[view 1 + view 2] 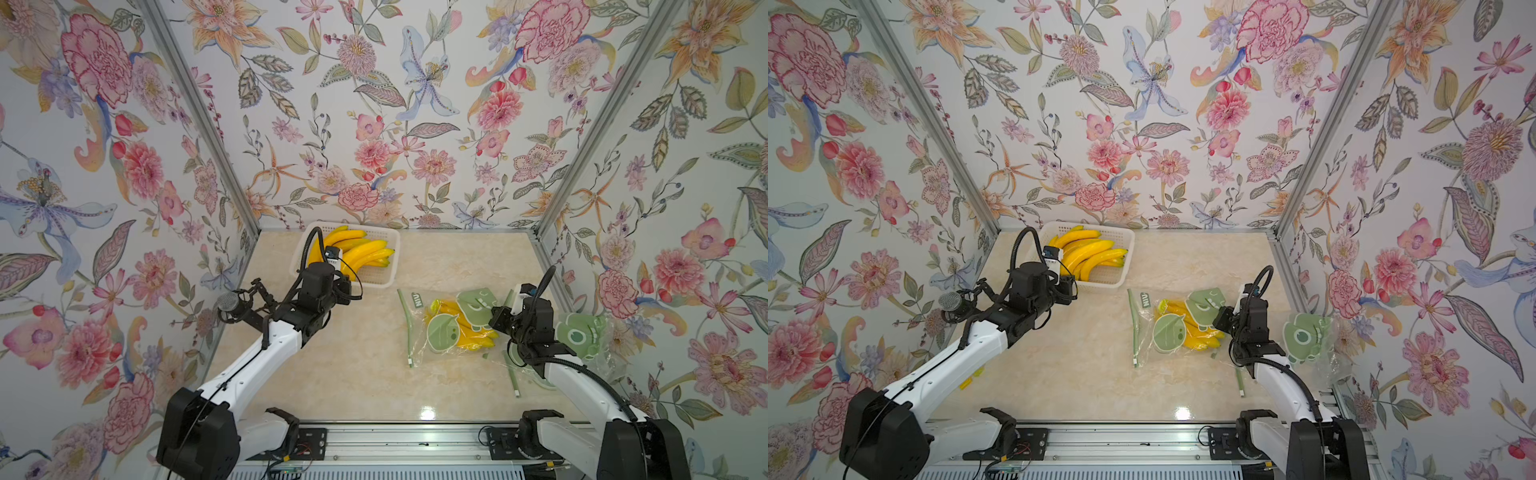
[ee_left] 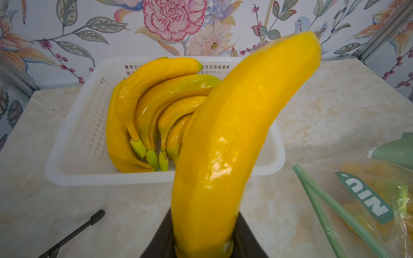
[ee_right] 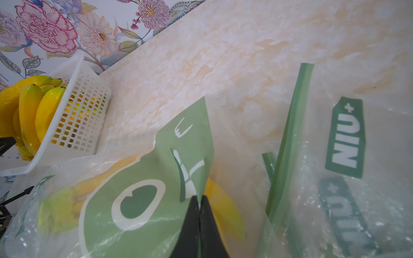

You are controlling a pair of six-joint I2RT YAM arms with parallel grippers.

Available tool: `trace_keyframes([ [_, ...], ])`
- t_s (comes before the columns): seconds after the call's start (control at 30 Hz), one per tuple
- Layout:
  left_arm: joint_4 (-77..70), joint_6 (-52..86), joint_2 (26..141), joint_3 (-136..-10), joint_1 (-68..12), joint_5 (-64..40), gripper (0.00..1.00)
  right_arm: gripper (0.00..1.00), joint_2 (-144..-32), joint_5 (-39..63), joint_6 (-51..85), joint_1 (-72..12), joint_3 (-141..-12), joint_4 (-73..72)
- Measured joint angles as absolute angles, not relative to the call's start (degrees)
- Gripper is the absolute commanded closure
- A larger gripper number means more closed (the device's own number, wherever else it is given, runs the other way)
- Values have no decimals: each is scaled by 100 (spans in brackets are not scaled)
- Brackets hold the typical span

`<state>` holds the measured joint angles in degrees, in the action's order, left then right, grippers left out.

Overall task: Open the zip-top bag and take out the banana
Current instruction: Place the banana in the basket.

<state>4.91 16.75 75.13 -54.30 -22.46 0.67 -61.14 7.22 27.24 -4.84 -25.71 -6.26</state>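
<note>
- Closest up, the banana (image 2: 234,138) is filling the left wrist view, and the left gripper (image 2: 202,243) is clamping it by its lower end, so the rest is sticking up and out toward the far wall.
- That arm is hovering just on the near side of the white basket (image 1: 392,249), which is sitting at the far edge of the worktop (image 1: 332,374), left of centre, and holding a pile of bananas (image 1: 365,251).
- The zip-top bag (image 1: 446,332) is lying right of centre, apart from the basket. Its green zip strip (image 1: 405,328) is facing left and splitting into a V in the left wrist view, so I'm reading the mouth as open. More yellow fruit (image 1: 473,338) is showing through the plastic.
- The right gripper (image 3: 200,214) is sitting fully closed at the bag's right edge and looks to be pinching the film, probably pinning the bag in place.
- Another printed bag (image 1: 582,336) is slumping against the right wall.
- I'm guessing we're in the carry-to-basket bit: bag open, banana out. The next move is calling for lifting over the near rim, lining up beside the pile, then letting go.
</note>
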Motion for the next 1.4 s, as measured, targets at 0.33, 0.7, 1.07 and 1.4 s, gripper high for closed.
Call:
trace_keyframes([
  [0.33, 515, 729, 9828, -7144, -1664, -421, 78, 100, -6110, 858, 2724, -489, -2528, -711],
  [0.7, 596, 604, 10390, -7231, -1313, -237, 42, 100, -6110, 858, 2722, -489, -2526, -711],
  [1.07, 217, 904, 8910, -6198, -1466, -154, 45, 100, -6110, 858, 2722, -489, -2526, -709],
  [1.4, -1000, 1194, 7387, -3852, -3061, -631, 49, 100, -6163, 908, 2611, -489, -2528, -701],
])
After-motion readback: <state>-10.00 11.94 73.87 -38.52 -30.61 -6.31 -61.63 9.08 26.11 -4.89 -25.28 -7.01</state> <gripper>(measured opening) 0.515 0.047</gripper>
